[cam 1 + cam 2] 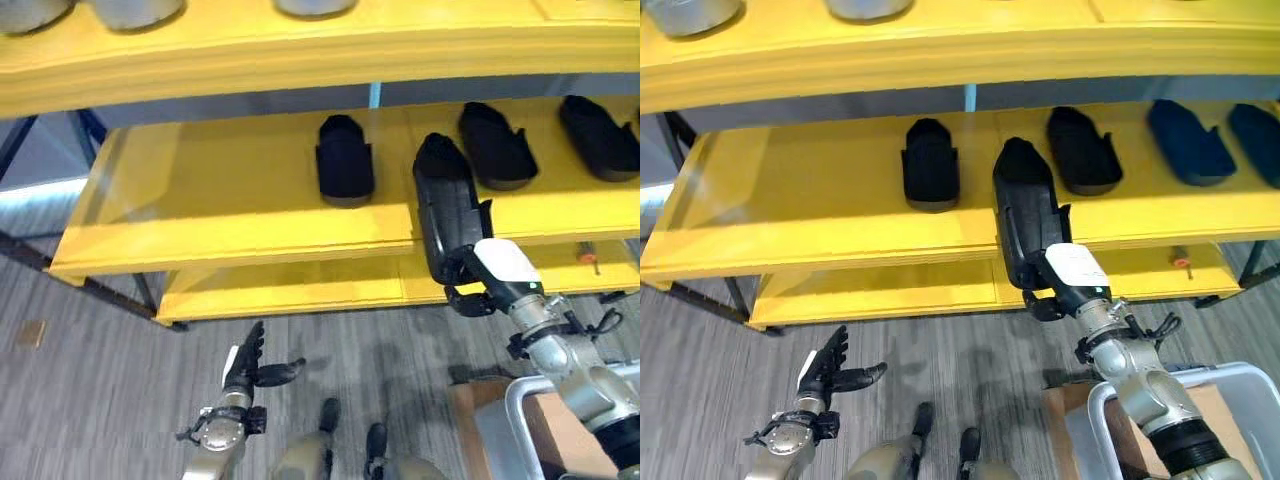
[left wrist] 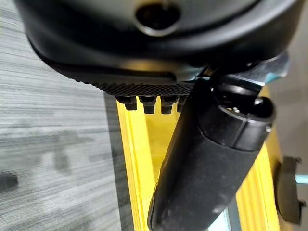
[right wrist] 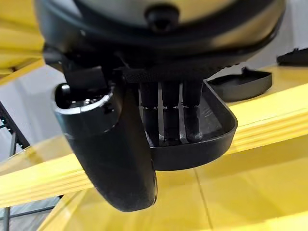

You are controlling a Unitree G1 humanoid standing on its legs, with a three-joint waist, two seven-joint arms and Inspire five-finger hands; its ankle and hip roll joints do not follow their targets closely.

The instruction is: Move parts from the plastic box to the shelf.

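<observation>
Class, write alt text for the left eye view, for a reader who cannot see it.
The robot's right hand grips a long black part and holds it at the front edge of a yellow shelf. Three similar black parts already lie on that shelf. The left hand hangs open, low over the grey floor.
</observation>
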